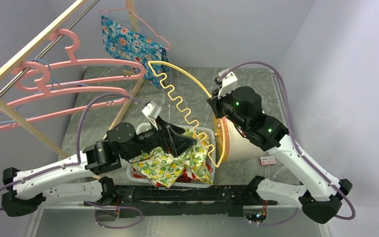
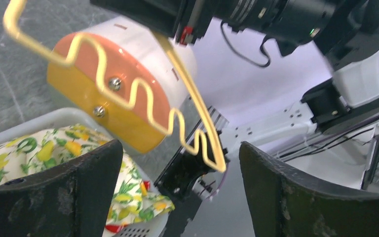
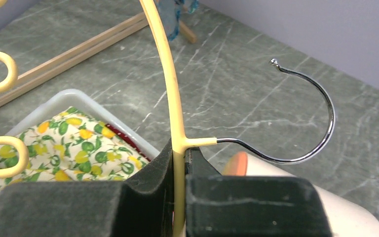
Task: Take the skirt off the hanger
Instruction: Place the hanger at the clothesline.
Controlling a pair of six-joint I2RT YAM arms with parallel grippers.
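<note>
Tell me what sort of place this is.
Likely a robot test cell staged as a laundry corner: bare pale walls around a marble-look table, a wooden clothes rail with pink hangers, and a white bin of printed clothes.

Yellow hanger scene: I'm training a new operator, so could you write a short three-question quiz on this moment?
1. True or false: the lemon-print skirt hangs on the yellow hanger.
2. What is the right claw shut on? A) the yellow hanger B) the lemon-print skirt C) nothing
3. Fill in: the left claw, hovering over the skirt, is ____ (open or shut).

Key: 1 false, the skirt lies in the white bin; 2 A; 3 open.
</note>
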